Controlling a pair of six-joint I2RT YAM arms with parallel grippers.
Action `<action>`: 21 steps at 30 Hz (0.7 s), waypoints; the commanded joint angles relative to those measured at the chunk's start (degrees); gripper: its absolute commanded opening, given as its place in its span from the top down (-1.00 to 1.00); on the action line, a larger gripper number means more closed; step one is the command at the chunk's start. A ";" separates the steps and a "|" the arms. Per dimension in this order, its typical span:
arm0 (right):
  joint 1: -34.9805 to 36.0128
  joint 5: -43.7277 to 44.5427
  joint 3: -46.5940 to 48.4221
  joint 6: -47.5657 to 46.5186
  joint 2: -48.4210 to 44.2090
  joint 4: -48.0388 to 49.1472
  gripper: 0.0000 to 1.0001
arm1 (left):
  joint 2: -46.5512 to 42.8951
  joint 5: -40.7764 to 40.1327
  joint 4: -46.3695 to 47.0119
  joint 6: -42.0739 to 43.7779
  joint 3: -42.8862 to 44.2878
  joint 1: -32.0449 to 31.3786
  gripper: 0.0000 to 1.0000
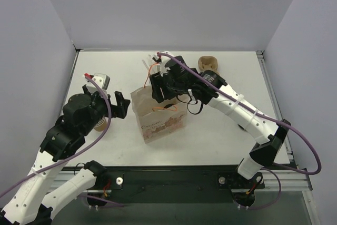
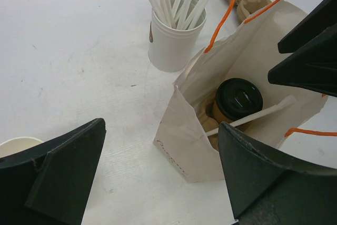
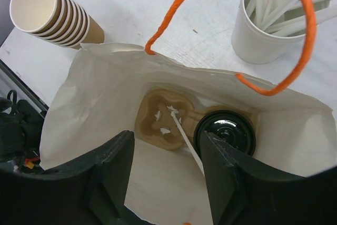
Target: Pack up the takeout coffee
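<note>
**Position of the coffee.** The coffee point(image 3: 225, 136) stands upright inside the paper bag point(image 3: 95, 93), seated in one pocket of a cardboard carrier point(image 3: 158, 111) on the bag floor. In the right wrist view its black lid faces straight up at the camera, at lower right of centre. A wrapped straw point(image 3: 185, 139) lies slantwise across the carrier, its lower end beside the lid.

**Right gripper.** The right gripper point(image 3: 166, 148) hangs directly over the bag mouth. Its jaws are about half open and hold nothing. The coffee lies below it, offset toward the right-hand finger in that view. The cup's long axis is vertical, at a slant to the gripper's line of approach.

**Left gripper.** The left gripper point(image 1: 124, 106) is outside the bag, at its left side in the top view, near it but apart. Its jaws are wide and also empty. It sees the lid only at a slant over the bag rim.

**Assessment.**
- The right arm is the nearer one and the only one with a straight path to the cup.
- The cup appears already packed.
- Any exit should run straight up, between the two orange handles point(image 3: 295, 35). A sideways move risks snagging a handle or tipping the bag.
</note>
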 commanded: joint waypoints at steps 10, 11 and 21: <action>-0.68 11.31 0.84 -0.20 -10.85 -6.51 -1.00 | 2.10 4.02 4.76 -0.21 4.42 0.22 -0.94; -0.68 11.31 0.49 0.50 -11.29 -7.04 -1.00 | 2.27 4.29 4.85 -0.64 4.42 0.22 -0.94; -0.77 14.03 -3.56 9.81 -15.86 -8.80 -1.00 | 1.57 8.15 4.32 -4.86 4.69 0.22 -0.94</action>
